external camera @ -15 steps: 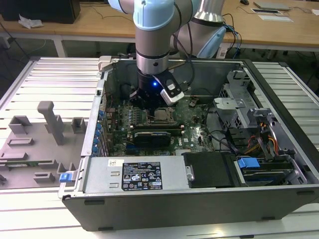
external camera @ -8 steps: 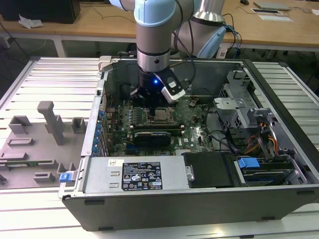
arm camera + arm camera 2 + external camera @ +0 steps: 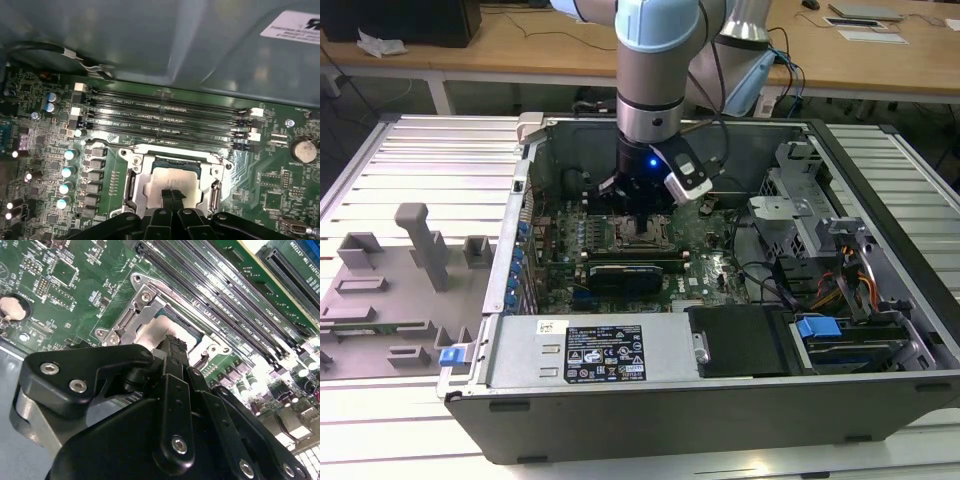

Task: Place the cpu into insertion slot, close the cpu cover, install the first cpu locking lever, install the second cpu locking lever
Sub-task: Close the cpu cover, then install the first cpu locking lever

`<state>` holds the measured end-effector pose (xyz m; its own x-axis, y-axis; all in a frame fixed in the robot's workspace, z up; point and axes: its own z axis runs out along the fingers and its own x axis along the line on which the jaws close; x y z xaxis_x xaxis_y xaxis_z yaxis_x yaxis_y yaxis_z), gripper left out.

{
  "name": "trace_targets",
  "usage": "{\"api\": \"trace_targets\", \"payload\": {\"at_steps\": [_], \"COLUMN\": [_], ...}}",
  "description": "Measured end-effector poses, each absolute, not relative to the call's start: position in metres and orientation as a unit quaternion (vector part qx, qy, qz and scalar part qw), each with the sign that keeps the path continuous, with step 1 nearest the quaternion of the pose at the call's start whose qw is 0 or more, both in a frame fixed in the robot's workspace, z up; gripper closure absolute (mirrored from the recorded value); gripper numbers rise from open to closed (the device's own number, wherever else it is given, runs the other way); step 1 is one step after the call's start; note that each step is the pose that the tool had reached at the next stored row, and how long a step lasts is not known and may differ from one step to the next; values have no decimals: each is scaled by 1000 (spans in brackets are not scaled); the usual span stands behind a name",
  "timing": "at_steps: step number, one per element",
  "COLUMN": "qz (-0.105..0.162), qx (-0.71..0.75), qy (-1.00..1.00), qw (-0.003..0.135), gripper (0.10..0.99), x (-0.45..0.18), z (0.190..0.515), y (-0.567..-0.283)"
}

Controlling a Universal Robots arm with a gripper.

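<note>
Jaws of the gripper [image 3: 172, 196] were pressed together with nothing visible between them, black linked fingers [image 3: 172, 390] tapering to narrow tips directly over the cpu [image 3: 167, 177]; contact could not be confirmed. The cpu, a flat square with a dull, brushed silver-grey top, sat inside the insertion slot [image 3: 131, 184], whose black frame showed along its edge, near the middle of the green circuit board [image 3: 270, 175]. The cpu cover [image 3: 175, 149], thin bright stamped metal with a square window, appeared to lie down around the chip; whether it was latched I could not tell. Judgement: the seating step was essentially complete, and doing it well called for a light, square, centred touch on the metal top with no sideways drag, since the pin field beneath would bend easily. Beyond lay the long black memory slots [image 3: 165, 107], then the matte grey case wall [image 3: 150, 45].
</note>
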<state>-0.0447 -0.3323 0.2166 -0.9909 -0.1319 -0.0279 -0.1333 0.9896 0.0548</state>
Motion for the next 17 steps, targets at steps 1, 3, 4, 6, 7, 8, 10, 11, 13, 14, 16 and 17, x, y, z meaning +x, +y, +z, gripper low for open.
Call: {"api": "trace_targets", "payload": {"at_steps": [1, 3, 4, 6, 7, 8, 10, 11, 13, 14, 16, 17], "qz": [28, 28, 28, 28, 28, 28, 28, 28, 28, 28, 28, 28], "qx": [-67, -66, -66, -66, -66, -67, -67, -67, -67, -67, -67, -67], "qy": [997, 997, 997, 997, 997, 997, 997, 997, 997, 997, 997, 997], "qw": [12, 12, 12, 12, 12, 12, 12, 12, 12, 12, 12, 12], "gripper": [980, 980, 980, 980, 980, 980, 980, 980, 980, 980, 980, 980], "x": [-45, -45, -45, -45, -45, -44, -44, -45, -45, -45, -44, -45], "z": [220, 229, 232, 239, 241, 245, 248, 248, 249, 249, 249, 249], "y": [-332, -332, -332, -332, -332, -332, -332, -332, -332, -332, -332, -332]}}
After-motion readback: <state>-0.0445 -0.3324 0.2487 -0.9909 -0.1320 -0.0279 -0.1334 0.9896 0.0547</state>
